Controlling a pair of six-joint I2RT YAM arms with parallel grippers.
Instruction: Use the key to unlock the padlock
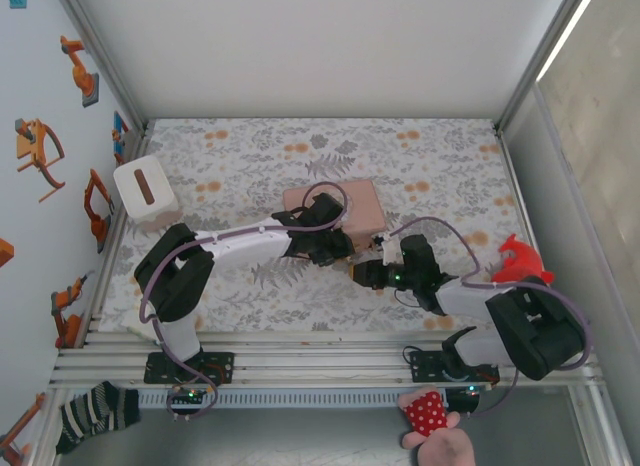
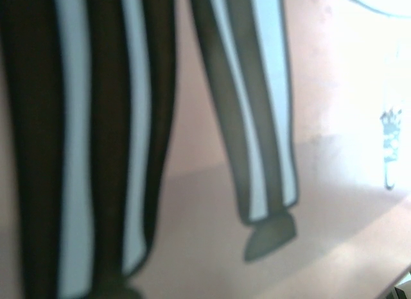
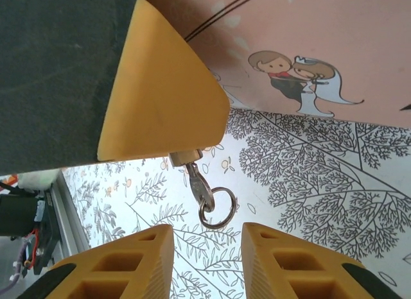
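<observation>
In the right wrist view a sliver of the brass padlock [image 3: 185, 159] pokes out from under a yellow finger [image 3: 160, 100] of my left gripper [image 1: 332, 252], which is shut on it. A silver key [image 3: 200, 183] sticks out of the padlock's bottom, and its ring [image 3: 216, 207] hangs free. My right gripper [image 3: 207, 260] stands open just below the ring, touching nothing. In the top view the right gripper [image 1: 362, 274] sits right beside the left one. The rest of the padlock is hidden by the finger.
The pink box [image 1: 335, 208] with the cartoon couple [image 3: 295, 74] lies right behind both grippers; its print [image 2: 250, 119] is blurred in the left wrist view. A white tissue box [image 1: 146, 193] stands at the left, a red object [image 1: 518, 261] at the right edge of the floral cloth [image 1: 240, 166].
</observation>
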